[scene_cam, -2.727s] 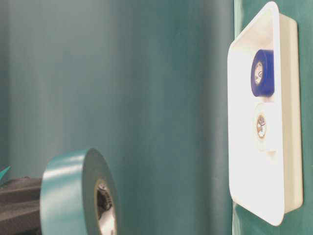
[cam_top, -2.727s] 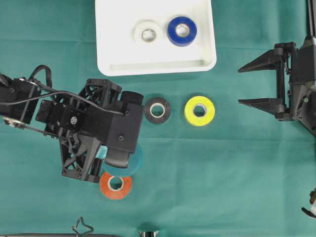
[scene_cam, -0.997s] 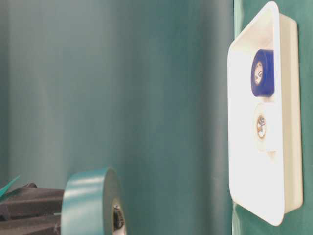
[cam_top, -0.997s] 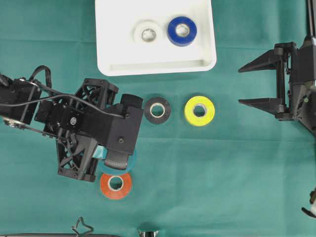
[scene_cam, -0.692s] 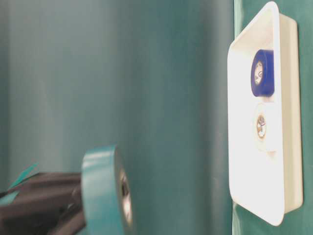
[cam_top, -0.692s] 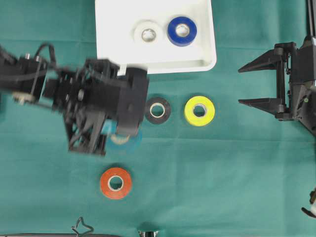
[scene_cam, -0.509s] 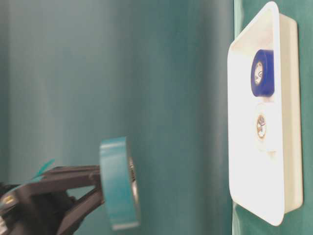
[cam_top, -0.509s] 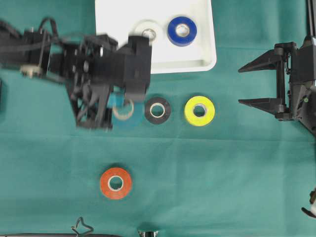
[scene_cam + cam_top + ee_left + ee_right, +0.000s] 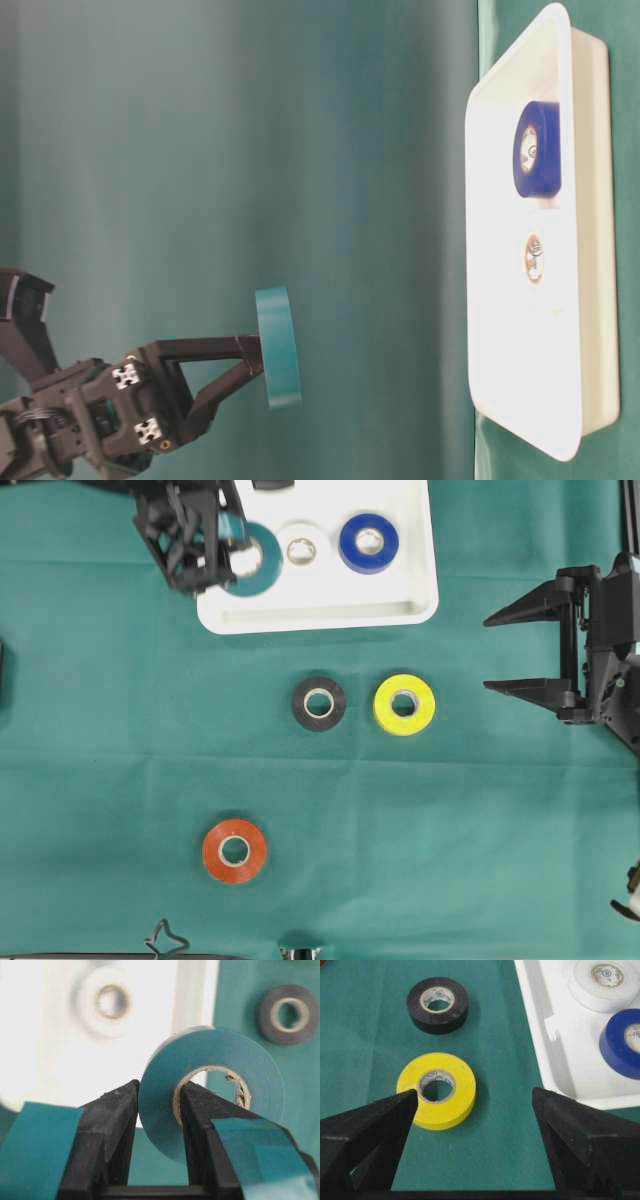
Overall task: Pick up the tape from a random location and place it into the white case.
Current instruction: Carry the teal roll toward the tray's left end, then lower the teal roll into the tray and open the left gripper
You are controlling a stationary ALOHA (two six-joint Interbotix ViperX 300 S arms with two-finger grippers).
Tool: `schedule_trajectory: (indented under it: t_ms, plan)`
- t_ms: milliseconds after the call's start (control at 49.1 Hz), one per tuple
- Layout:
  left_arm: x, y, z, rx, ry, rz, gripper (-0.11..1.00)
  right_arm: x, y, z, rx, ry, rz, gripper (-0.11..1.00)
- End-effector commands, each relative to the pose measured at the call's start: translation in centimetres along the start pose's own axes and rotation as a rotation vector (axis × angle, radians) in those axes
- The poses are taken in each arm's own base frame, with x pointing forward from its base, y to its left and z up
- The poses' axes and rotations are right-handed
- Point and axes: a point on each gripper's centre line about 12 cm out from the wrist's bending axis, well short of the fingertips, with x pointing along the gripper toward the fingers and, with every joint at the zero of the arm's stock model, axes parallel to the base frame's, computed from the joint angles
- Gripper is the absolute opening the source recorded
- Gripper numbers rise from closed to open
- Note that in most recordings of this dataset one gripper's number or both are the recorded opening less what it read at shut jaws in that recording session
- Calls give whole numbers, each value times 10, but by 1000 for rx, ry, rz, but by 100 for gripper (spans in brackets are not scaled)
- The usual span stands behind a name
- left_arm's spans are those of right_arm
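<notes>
Teal tape [image 9: 252, 560] pinched, above white case [image 9: 330, 608]

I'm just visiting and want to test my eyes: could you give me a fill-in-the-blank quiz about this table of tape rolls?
1. The left gripper holds the ____ tape roll, one of its fingers through the core.
2. Lying in the white case are a white roll and a ____ roll.
3. On the cloth, the black roll lies beside the ____ roll.
4. The right gripper has its fingers ____.

Missing words: teal; blue; yellow; open
</notes>
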Motion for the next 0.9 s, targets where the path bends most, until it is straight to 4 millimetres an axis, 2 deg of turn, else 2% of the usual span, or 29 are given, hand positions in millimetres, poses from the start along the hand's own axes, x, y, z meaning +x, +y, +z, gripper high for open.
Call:
schedule_trajectory:
  t_ms: [0, 122, 305, 875]
  plan:
    - [-14, 15, 4, -20, -45, 25, 20, 0, 2, 9, -7, -22, 6, 89]
    - [-11, 31, 2, -35, -43, 48, 20, 0, 2, 9, -8, -22, 6, 89]
    - [-9, 43, 2, -59, -44, 64, 20, 0, 2, 9, -9, -22, 5, 89]
    - [-5, 44, 1, -62, -41, 66, 20, 0, 2, 9, -12, -21, 4, 89]
